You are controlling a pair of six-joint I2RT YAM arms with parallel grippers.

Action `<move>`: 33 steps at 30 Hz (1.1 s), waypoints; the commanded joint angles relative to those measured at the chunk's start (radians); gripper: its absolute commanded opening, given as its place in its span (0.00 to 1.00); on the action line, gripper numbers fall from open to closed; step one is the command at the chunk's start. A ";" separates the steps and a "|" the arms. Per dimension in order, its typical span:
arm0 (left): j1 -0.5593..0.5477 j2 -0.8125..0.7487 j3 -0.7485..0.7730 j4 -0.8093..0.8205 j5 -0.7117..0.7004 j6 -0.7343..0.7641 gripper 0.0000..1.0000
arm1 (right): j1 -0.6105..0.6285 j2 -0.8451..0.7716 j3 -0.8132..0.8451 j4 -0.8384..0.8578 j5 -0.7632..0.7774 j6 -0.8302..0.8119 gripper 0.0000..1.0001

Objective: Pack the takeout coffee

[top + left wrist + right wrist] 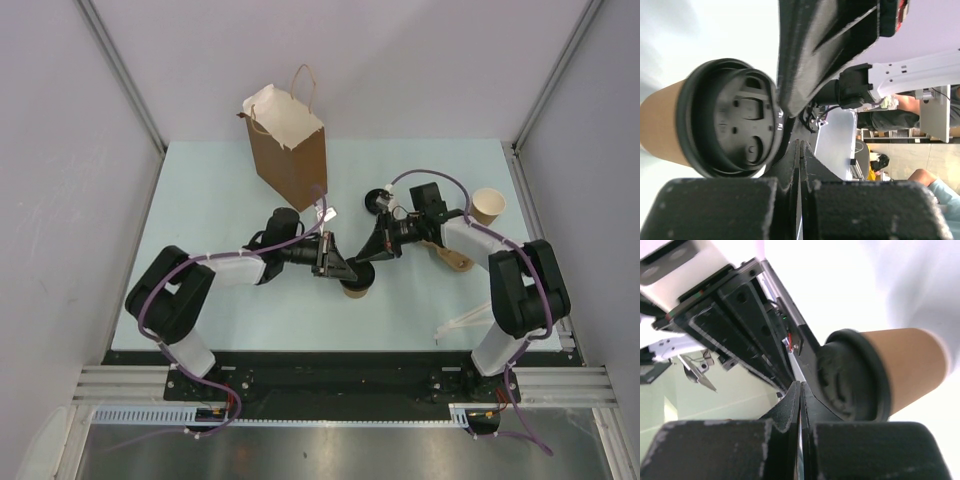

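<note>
Plainly, both pairs of fingers are pressed together and nothing is held between them. The left gripper [799,146] and the right gripper [800,386] are brought tip to tip near the middle of the table [200,200], just beside the black lid [730,117] of the takeout coffee [356,286], which stands there outside the paper bag [290,150]. Whether the lid is touched cannot be told. Two cups are counted, the lidded one and an open cup [488,206] at the right. One bag and one pulp carrier [452,258] are seen.

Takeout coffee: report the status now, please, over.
Left gripper and right gripper shut, empty. Small tan paper cup with black lid beside their tips, not bagged. Tall brown paper bag open, beyond.
</note>
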 commanded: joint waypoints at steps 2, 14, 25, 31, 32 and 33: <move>-0.004 0.049 0.036 -0.010 -0.034 0.033 0.00 | -0.008 0.083 0.022 0.057 0.046 0.023 0.00; -0.004 0.089 0.030 -0.110 -0.081 0.106 0.00 | 0.005 0.158 0.022 -0.023 0.095 -0.051 0.00; -0.018 -0.198 0.086 -0.264 -0.093 0.198 0.74 | -0.037 -0.060 0.105 0.164 -0.040 0.104 0.41; -0.035 -0.358 0.240 -0.708 -0.360 0.563 1.00 | -0.153 -0.149 0.164 0.097 -0.052 0.023 0.84; -0.050 -0.365 0.284 -0.747 -0.412 0.659 1.00 | -0.175 -0.164 0.169 0.051 -0.048 0.003 0.89; -0.060 -0.359 0.312 -0.827 -0.496 0.709 1.00 | -0.199 -0.175 0.174 0.021 -0.031 -0.018 0.90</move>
